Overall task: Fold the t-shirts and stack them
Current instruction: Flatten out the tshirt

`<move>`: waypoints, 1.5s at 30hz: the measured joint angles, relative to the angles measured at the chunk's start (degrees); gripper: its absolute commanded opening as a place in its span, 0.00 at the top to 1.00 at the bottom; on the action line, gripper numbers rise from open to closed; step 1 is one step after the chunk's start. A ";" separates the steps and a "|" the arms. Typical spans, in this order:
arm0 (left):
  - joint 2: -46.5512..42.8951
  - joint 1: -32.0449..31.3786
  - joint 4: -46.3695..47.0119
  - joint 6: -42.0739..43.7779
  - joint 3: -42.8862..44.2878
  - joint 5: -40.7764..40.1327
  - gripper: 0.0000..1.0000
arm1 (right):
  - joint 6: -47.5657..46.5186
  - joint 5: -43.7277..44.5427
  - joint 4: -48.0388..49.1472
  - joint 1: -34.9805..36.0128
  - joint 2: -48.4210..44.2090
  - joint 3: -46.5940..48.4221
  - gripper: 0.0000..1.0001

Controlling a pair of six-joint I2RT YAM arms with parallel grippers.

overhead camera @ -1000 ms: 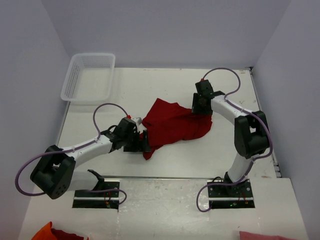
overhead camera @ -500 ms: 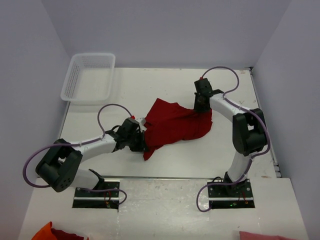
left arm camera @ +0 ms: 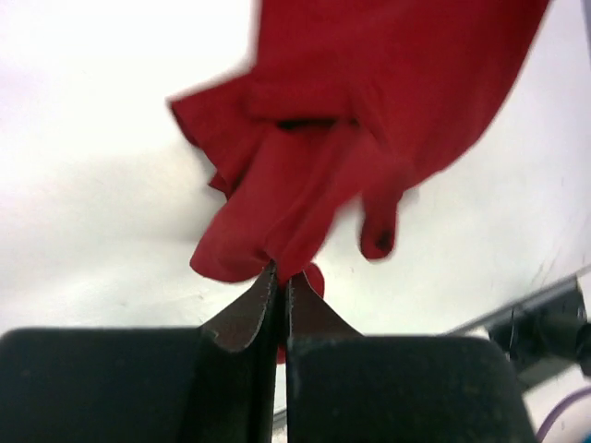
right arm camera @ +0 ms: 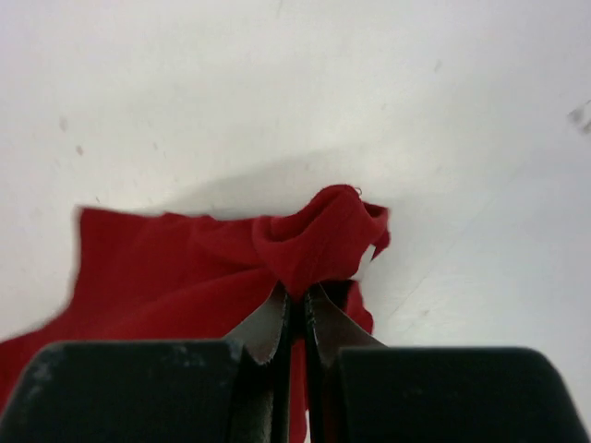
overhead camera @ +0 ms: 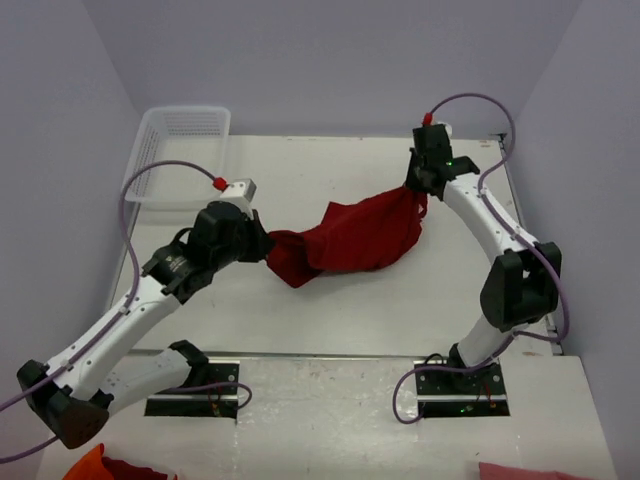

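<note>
Red t-shirt [overhead camera: 355,237] was bunched on the tabletop [overhead camera: 330,310] a second ago; I now have it strung above it between the arms. Left end effector [overhead camera: 264,245] and right end effector [overhead camera: 416,189] are both clenched on cloth. Spreading for the fold looks underway.

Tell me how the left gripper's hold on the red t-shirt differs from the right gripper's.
The left gripper takes the t-shirt at its left end, closer to the near edge of the table; the right gripper takes the right end, closer to the far edge. In the wrist views the left pinches a fuller bunch, the right a small raised fold. Both are shut on the cloth, which spans between them.
</note>
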 measured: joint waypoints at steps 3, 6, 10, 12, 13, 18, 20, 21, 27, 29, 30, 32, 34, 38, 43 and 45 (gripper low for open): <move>-2.12 0.00 -5.35 1.92 8.61 -6.88 1.00 | -1.60 1.42 -1.92 -2.27 -4.55 5.55 1.00; -2.97 0.00 -10.86 3.69 14.53 -13.55 1.00 | -3.48 2.25 -3.06 -5.79 -9.64 10.45 1.00; -2.01 0.04 -16.48 5.90 18.97 -21.09 1.00 | -6.84 2.43 -4.35 -9.14 -15.02 16.55 1.00; -0.94 0.07 -19.10 7.21 21.42 -24.63 1.00 | -8.41 1.86 -5.01 -9.09 -16.96 18.93 1.00; -0.48 0.07 -19.93 7.85 22.71 -26.14 1.00 | -9.07 1.55 -5.29 -8.94 -17.97 19.65 1.00; 0.72 0.07 -22.12 12.41 31.95 -31.74 1.00 | -11.74 -0.83 -7.04 -8.59 -22.82 20.26 1.00; 0.87 0.07 -22.05 14.51 36.70 -33.86 1.00 | -12.44 -1.38 -7.69 -8.59 -24.52 20.48 1.00; 1.01 0.07 -22.10 15.74 39.30 -34.73 1.00 | -12.79 -1.75 -7.93 -8.57 -25.35 20.72 1.00; 0.39 0.07 -20.11 22.34 49.48 -36.48 1.00 | -13.79 -4.15 -8.74 -8.55 -30.45 23.02 1.00; 0.61 0.07 -19.74 24.15 52.43 -36.33 1.00 | -14.14 -4.83 -8.92 -8.52 -32.09 23.93 1.00; 0.83 0.07 -19.61 24.96 53.99 -36.15 1.00 | -14.32 -5.35 -8.96 -8.52 -33.00 24.26 1.00; 1.42 0.07 -19.21 26.53 57.16 -35.67 1.00 | -14.53 -6.27 -9.16 -8.50 -34.75 24.83 1.00; 1.77 0.07 -18.78 28.06 59.84 -34.88 1.00 | -14.78 -7.37 -9.27 -8.48 -36.30 25.24 1.00; 1.73 0.07 -18.25 30.42 62.69 -33.07 1.00 | -14.97 -9.57 -9.73 -8.35 -39.78 26.03 1.00; -0.17 0.07 -16.81 31.52 60.13 -30.51 1.00 | -14.91 -12.31 -10.01 -8.35 -43.98 25.70 1.00; -0.85 0.07 -16.06 31.54 57.46 -29.90 1.00 | -14.86 -13.18 -9.99 -8.35 -45.18 24.94 1.00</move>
